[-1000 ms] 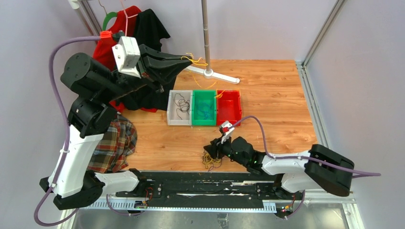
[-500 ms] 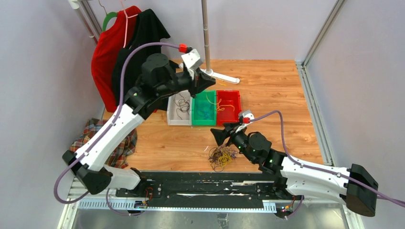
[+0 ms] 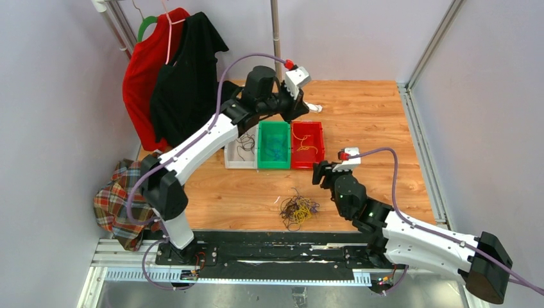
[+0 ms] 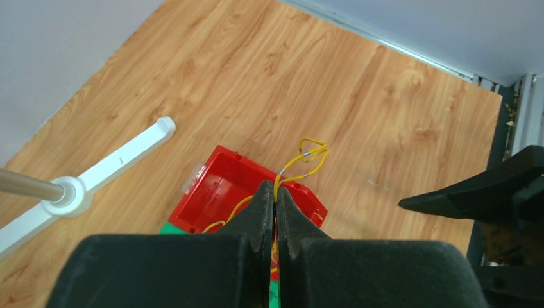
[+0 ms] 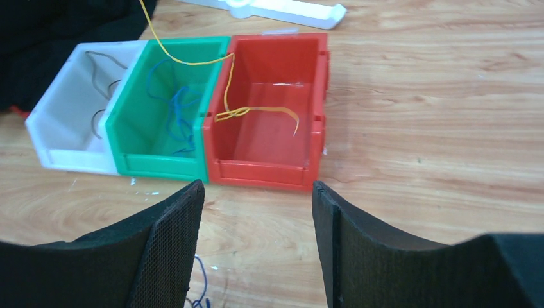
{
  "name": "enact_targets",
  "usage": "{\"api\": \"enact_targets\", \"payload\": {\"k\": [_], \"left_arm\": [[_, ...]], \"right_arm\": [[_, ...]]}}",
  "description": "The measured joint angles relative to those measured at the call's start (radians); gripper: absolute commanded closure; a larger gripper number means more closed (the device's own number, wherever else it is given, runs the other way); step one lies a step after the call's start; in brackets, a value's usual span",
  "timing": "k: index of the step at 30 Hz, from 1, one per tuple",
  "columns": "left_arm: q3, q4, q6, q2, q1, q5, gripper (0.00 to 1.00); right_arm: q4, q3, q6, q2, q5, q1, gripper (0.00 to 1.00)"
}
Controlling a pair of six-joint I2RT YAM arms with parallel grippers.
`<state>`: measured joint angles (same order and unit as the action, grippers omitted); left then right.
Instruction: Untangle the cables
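The left gripper (image 4: 274, 192), its jaws pinched tight on a yellow cable (image 4: 306, 160), hung above the far edge of the red bin (image 3: 316, 138), having swung there from over the green bin (image 3: 274, 164) next to it half a second before, its arm now stretched out long across the table (image 3: 372, 122). The right gripper (image 5: 256, 192), jaws spread wide and holding nothing, had drawn away from the tangle of cables (image 3: 296, 210) and stood just off the red bin's near right corner, facing the row of bins. The tangle itself, a knot of dark, yellow and purple-blue strands, lay where it had been, on the bare wood well to the near side of the red bin. In the right wrist view the yellow cable ran down from above, crossed the far part of the green bin and the rim it shares with the red bin, and ended in a loose curl on the red bin's floor; a short looped end stuck up past the left gripper's fingertips in the left wrist view. The green bin, touching the red bin's left wall, held a blue cable (image 5: 176, 112). The white bin (image 5: 70, 160), one place further left of the red bin, held a thin dark wire (image 5: 102, 61).
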<state>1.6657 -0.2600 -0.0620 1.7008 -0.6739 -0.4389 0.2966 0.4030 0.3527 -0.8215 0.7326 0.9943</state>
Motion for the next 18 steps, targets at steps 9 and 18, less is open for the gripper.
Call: {"api": "enact_targets", "payload": {"k": [9,18], "left_arm": [[0.086,0.02,-0.042,0.188,-0.003,0.033,1.0],[0.128,0.015,-0.097,0.321,-0.013,0.104,0.99]], "right_arm": [[-0.077,-0.01,0.052,0.074,0.008,-0.106,0.4],[-0.122,-0.033,0.079,0.116,0.0,-0.146,0.43]]}}
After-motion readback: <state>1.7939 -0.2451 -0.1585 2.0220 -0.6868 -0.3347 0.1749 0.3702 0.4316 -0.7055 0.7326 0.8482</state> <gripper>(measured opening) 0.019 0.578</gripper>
